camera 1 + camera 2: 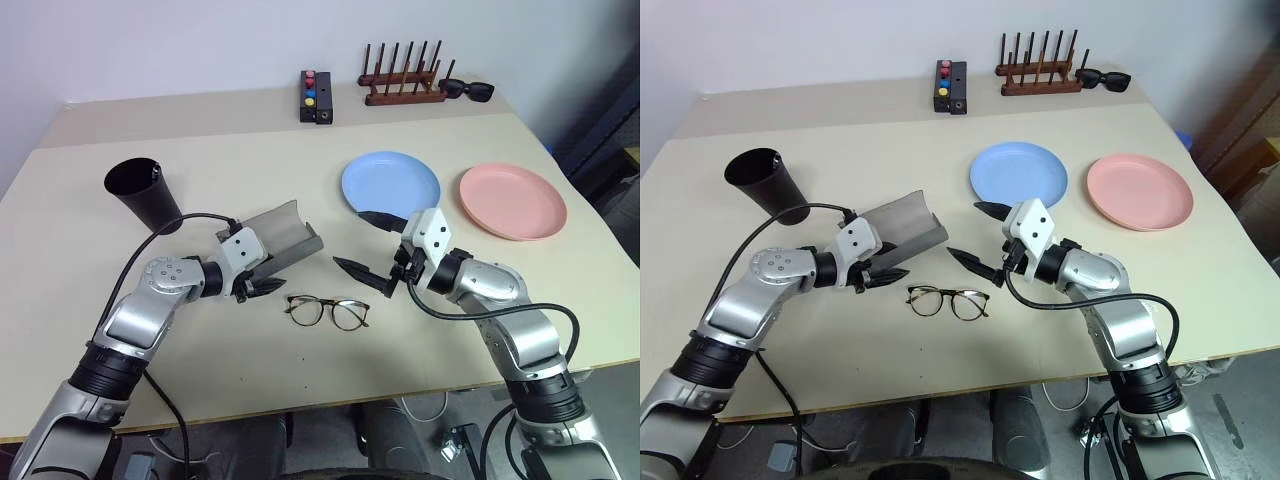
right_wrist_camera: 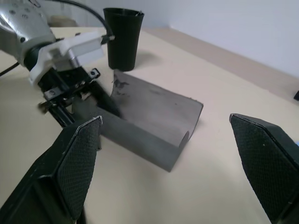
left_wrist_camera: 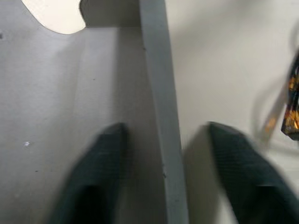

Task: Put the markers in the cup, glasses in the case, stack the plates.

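- Glasses (image 1: 327, 311) lie unfolded on the table (image 1: 80, 330) set back from its near edge, between the two arms.
- Left gripper (image 1: 262, 285), at ten o'clock from them, straddles the near wall of the open grey case (image 1: 285, 238), one finger inside, one outside, not yet pressed shut.
- Right gripper (image 1: 368, 245), at two o'clock, hangs spread wide, empty.
- Blue plate (image 1: 390, 181) and pink plate (image 1: 512, 200) sit apart beyond; the cup (image 1: 143, 193) stands far left.

From my console I saw a black cup (image 1: 143, 192), a grey case (image 1: 283, 236) (its lid scuffed dark), dark-framed glasses (image 1: 327, 311), one light blue plate (image 1: 390, 183), one salmon pink plate (image 1: 512, 200), all on a beige table (image 1: 90, 300).
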Controlling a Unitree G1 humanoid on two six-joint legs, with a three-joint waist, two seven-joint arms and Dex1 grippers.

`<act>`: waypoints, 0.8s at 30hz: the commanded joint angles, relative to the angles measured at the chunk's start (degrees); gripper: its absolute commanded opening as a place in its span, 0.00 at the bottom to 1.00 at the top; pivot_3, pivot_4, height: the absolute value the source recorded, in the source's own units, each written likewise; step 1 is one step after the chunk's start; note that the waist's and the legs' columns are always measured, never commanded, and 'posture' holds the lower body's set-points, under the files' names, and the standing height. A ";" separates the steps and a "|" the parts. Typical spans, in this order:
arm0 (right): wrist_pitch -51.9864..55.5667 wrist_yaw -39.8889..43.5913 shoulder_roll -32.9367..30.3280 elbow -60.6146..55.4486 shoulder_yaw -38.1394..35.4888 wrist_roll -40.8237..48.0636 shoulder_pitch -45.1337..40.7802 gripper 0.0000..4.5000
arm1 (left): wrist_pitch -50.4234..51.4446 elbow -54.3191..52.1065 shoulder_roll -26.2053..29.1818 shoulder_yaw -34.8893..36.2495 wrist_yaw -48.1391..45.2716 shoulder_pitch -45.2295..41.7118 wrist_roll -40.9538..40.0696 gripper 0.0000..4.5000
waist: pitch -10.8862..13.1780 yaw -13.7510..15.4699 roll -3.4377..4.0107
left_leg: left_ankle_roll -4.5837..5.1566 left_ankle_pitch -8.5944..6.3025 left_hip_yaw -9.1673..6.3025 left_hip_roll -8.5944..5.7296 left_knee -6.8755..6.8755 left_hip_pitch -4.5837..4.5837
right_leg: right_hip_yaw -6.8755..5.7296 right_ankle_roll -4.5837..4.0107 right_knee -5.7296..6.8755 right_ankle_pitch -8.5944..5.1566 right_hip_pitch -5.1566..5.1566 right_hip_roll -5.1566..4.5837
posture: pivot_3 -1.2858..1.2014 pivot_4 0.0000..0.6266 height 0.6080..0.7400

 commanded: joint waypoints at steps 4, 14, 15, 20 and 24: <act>-0.68 -1.28 0.57 -4.22 -0.30 0.11 1.26 1.00 | -6.23 5.04 2.82 -0.01 -6.61 -2.82 2.01 0.02 | 0.00 -0.03 0.00 | 0.00 0.00 0.00 0.00 -0.01 -0.01 | 0.00 0.00 -0.01 0.00 0.00 0.00 | 0.52 0.24 0.94; -0.65 -1.38 0.57 -4.49 -0.37 0.53 1.74 1.00 | -10.73 6.69 7.18 2.05 -20.15 -3.27 -2.31 0.02 | 0.00 -0.16 0.00 | 0.00 0.00 0.01 0.01 -0.02 -0.01 | 0.00 -0.04 -0.01 0.02 -0.01 0.00 | 0.52 0.24 0.94; -0.59 -1.38 0.57 -4.55 -0.35 0.57 1.76 1.00 | -10.52 6.04 7.13 2.22 -20.42 -3.01 -2.58 0.02 | 0.00 -0.11 0.00 | 0.00 0.00 0.01 0.01 -0.01 -0.03 | 0.00 -0.04 -0.02 0.02 -0.01 0.00 | 0.52 0.24 0.94; -0.65 -1.10 0.67 -4.33 -0.08 0.66 1.84 1.00 | -8.59 3.30 6.62 2.23 -18.93 -2.10 -2.17 0.02 | 0.00 -0.06 0.00 | 0.00 0.00 0.00 0.01 0.01 -0.04 | 0.00 -0.04 -0.01 0.02 -0.01 0.00 | 0.52 0.24 0.94; -0.73 -0.93 1.01 -3.69 0.32 0.53 1.22 1.00 | -6.58 2.18 5.37 2.29 -16.59 -2.38 -1.96 0.02 | 0.00 -0.07 0.00 | 0.00 0.00 0.01 0.00 0.00 -0.03 | 0.00 -0.03 0.00 0.02 -0.01 0.00 | 0.52 0.24 0.94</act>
